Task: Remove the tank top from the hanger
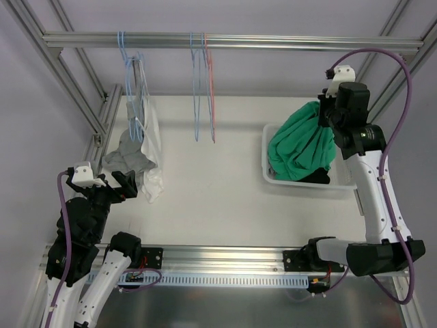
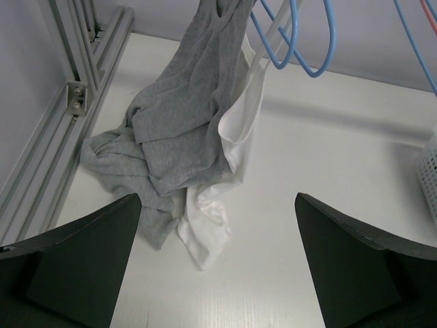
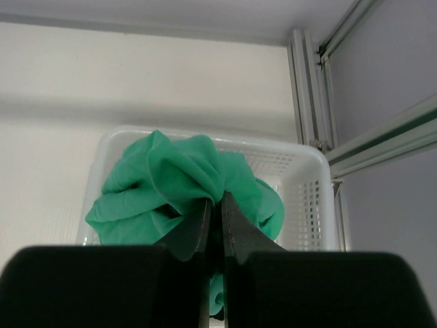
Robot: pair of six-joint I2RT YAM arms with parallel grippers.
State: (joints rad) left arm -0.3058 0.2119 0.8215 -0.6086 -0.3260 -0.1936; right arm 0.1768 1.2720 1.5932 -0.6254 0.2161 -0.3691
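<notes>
A grey tank top and a white tank top hang from blue hangers at the left end of the rail, their lower parts crumpled on the table. My left gripper stands wide open just in front of them, touching neither. My right gripper is shut on a bunched green garment, which hangs down into the white basket.
The metal rail crosses the back, with empty blue and red hangers near its middle. A dark cloth lies in the basket under the green garment. Aluminium frame posts border the table on the left.
</notes>
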